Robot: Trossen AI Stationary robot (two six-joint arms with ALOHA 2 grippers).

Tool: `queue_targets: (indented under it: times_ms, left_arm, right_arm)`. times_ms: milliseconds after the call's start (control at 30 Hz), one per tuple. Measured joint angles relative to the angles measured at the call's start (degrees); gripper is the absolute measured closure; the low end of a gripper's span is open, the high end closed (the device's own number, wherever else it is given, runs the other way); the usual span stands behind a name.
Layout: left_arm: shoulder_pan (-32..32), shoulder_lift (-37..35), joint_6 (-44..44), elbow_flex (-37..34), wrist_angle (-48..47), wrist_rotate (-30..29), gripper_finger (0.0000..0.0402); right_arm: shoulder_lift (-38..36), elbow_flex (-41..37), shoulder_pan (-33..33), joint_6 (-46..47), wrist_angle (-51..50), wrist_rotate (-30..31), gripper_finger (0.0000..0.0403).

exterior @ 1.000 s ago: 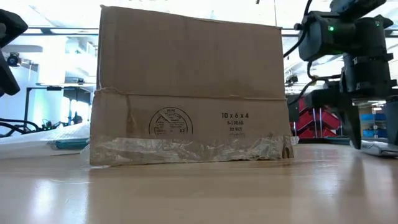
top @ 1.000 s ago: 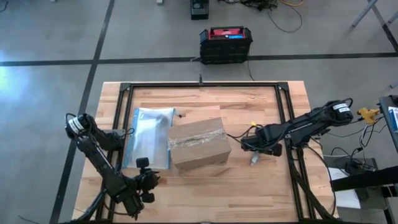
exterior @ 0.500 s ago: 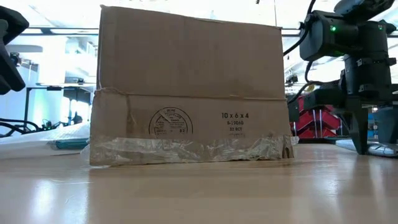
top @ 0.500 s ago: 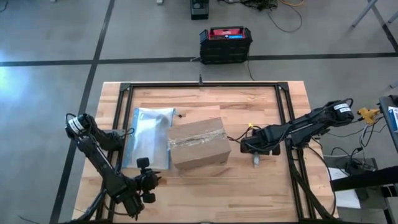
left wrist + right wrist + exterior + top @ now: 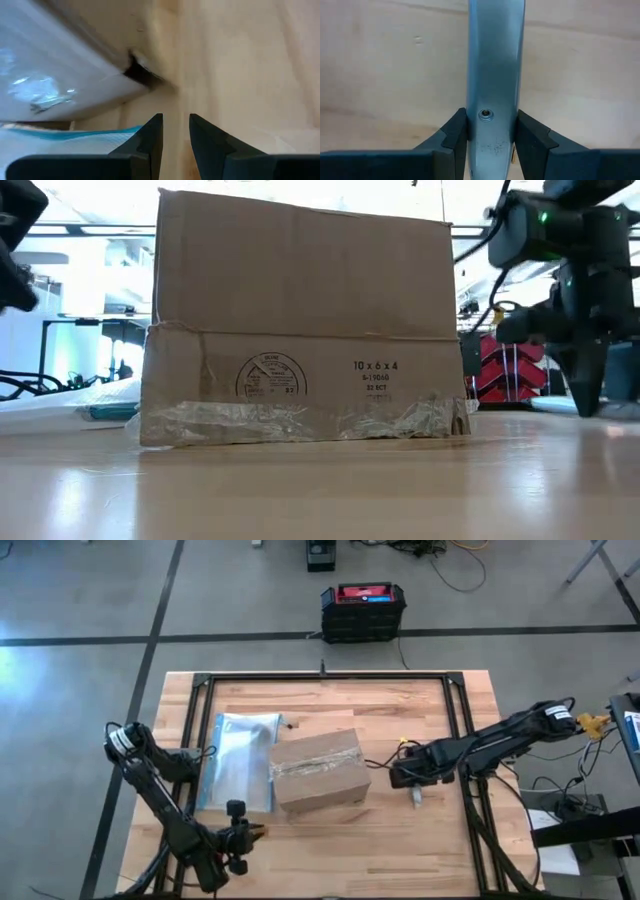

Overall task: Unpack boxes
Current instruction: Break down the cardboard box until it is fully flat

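Note:
A brown cardboard box [image 5: 320, 772], with clear tape across its top, rests on its bottom in the middle of the wooden table; its long side with the taped lower edge [image 5: 300, 330] fills the low view. To its right, my right gripper [image 5: 414, 780] points down and is shut on a grey metal tool [image 5: 416, 796]. My left gripper [image 5: 250, 833] hovers near the table's front edge, left of the box. In the left wrist view its fingers [image 5: 176, 122] stand a little apart with bare wood between them. My right gripper pinches the grey metal tool between its two fingers [image 5: 455, 130], which press on the tool's two long sides [image 5: 492, 100] beside a small screw. The fingers come from above and lie across the tool. The tool runs level toward the table's near edge; whether it is lifted clear I cannot tell.
A flat clear plastic pouch [image 5: 238, 772] with a blue edge [image 5: 65, 136] lies left of the box. Black frame rails [image 5: 320, 677] border the table. A black-and-red case [image 5: 362, 608] stands on the floor beyond the far edge. Bare wood [image 5: 340, 850] lies near the front.
My right gripper has rolled about its pointing line and shut on the grey tool, which now points toward the near edge instead of lying slanted. My left gripper has turned at the wrist and stayed in place.

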Motion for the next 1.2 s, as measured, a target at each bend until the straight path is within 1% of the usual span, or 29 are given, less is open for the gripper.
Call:
queue_targets:
  times_ms: [67,200,233,333,467,633,700,767,900,1000,1100,1200]
  left_arm:
    - [-0.3,-1.0,0.1,-0.5,0.0,0.2,0.0322]
    - [-1.0,-5.2,0.1,-1.1,-0.1,0.3,0.0322]
    - [-1.2,-6.8,0.6,-1.1,0.0,0.6,0.0322]
    - [-1.2,-12.2,3.2,-1.2,0.5,4.0,0.0322]
    - [-1.1,-20.2,7.9,-1.4,2.4,6.8,0.0322]
    - [-0.5,-29.0,16.0,-1.6,5.7,7.2,0.0322]
    - [-0.1,-31.8,19.8,-2.0,7.3,6.7,0.0322]
    - [1.1,-34.4,22.5,-2.6,8.5,6.8,0.0322]
    - [5.3,-40.1,24.7,-5.0,10.6,8.6,0.0322]
    - [10.4,-44.5,27.1,-8.1,14.9,13.5,0.0322]
    - [16.4,-48.3,30.8,-12.5,23.5,20.8,0.032]
    - [23.6,-50.5,34.2,-16.9,32.8,31.6,0.031]
  right_arm:
    - [-1.9,0.0,0.6,-1.7,-0.3,0.8,0.0295]
    - [-7.1,0.0,3.1,-2.4,-0.3,6.6,0.0295]
    - [-8.5,0.0,3.9,-2.6,-0.3,8.5,0.0295]
    - [-12.6,0.8,6.4,-3.6,-1.0,15.7,0.0295]
    - [-17.1,4.6,8.6,-9.1,-1.6,27.0,0.0295]
    - [-19.4,11.5,9.1,-23.5,-0.1,40.3,0.0295]
    - [-19.1,14.1,9.1,-31.0,3.4,45.0,0.0295]
    - [-18.2,16.7,9.1,-40.5,9.4,48.1,0.0295]
    - [-15.3,21.9,9.1,-61.6,24.5,49.1,0.0295]
    - [-12.5,26.2,9.0,-75.0,33.7,46.9,0.0295]
    - [-8.9,30.9,8.4,-83.8,37.9,41.7,0.0295]
    - [-4.4,35.0,7.8,-89.0,37.9,37.5,0.0295]
